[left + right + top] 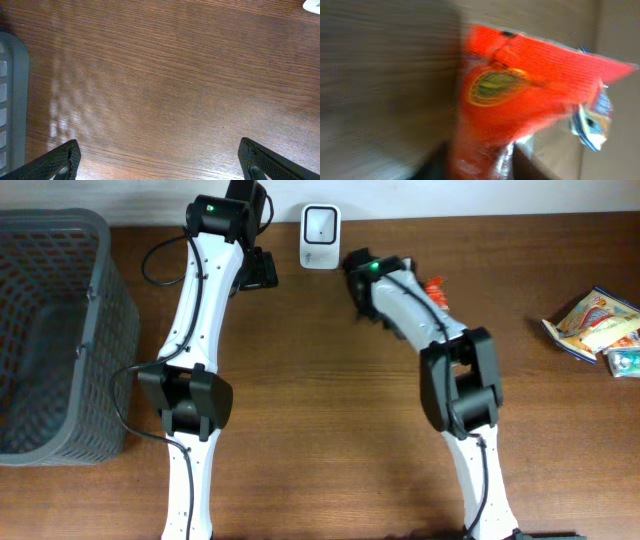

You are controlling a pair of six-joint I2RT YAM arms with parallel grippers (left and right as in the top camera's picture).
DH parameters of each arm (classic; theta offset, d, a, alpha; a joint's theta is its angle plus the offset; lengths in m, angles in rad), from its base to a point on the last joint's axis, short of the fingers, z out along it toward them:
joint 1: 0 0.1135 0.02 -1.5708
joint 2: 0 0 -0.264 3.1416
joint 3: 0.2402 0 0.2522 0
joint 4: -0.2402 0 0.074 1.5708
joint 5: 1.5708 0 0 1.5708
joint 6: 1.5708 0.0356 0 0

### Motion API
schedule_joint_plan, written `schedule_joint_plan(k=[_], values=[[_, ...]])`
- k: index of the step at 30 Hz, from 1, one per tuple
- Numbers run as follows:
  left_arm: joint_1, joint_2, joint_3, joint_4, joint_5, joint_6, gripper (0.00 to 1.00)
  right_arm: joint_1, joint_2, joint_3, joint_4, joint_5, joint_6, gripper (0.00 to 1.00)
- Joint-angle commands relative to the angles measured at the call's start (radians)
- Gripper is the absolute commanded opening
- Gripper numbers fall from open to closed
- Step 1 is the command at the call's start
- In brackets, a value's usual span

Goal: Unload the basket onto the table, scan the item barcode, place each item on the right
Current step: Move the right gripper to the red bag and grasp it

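At the far left a grey plastic basket stands on the brown wooden worktop. My left arm runs up past its right side. My left claw hangs over bare wood with nothing in it. Its two dark fingers stand wide apart at the lower corners of my left wrist view. That view also catches a strip of the basket's rim along its left edge.

Next along, at the back edge of the worktop, sits a small white scanner, upright and facing forward. My left claw is just to its left, apart from it.

To the right of the scanner is my right claw, close to the scanner but not touching it. The orange packet, the thing to be scanned, fills my right wrist view. It is badly blurred, showing a yellow-green oval badge and a crumpled top edge. It seems to rise from the bottom of that view, where my fingers would be. I cannot tell whether my right claw is apart, together or clamped on it. From overhead only a sliver of orange shows beside my right forearm.

Well off to the right, near the worktop's edge, lies a small pile of colourful snack packets.
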Motion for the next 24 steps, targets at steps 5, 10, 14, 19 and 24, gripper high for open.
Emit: schedule_joint_plan(k=[5, 10, 14, 19, 24], values=[[-0.004, -0.003, 0.003, -0.001, 0.003, 0.009, 0.99, 0.082, -0.020, 0.193, -0.090, -0.478, 0.012, 0.99], [-0.006, -0.003, 0.003, -0.001, 0.003, 0.009, 0.99, -0.222, -0.016, 0.328, -0.268, -0.617, -0.060, 0.82], [-0.006, -0.003, 0.003, -0.001, 0.003, 0.009, 0.99, -0.365, -0.013, 0.199, -0.174, -0.902, -0.123, 0.85], [-0.006, -0.003, 0.003, -0.001, 0.003, 0.009, 0.99, -0.372, -0.013, 0.027, -0.003, -1.075, -0.215, 0.91], [-0.006, -0.003, 0.003, -0.001, 0.003, 0.009, 0.99, -0.358, -0.137, 0.099, -0.076, -1.075, -0.256, 0.99]])
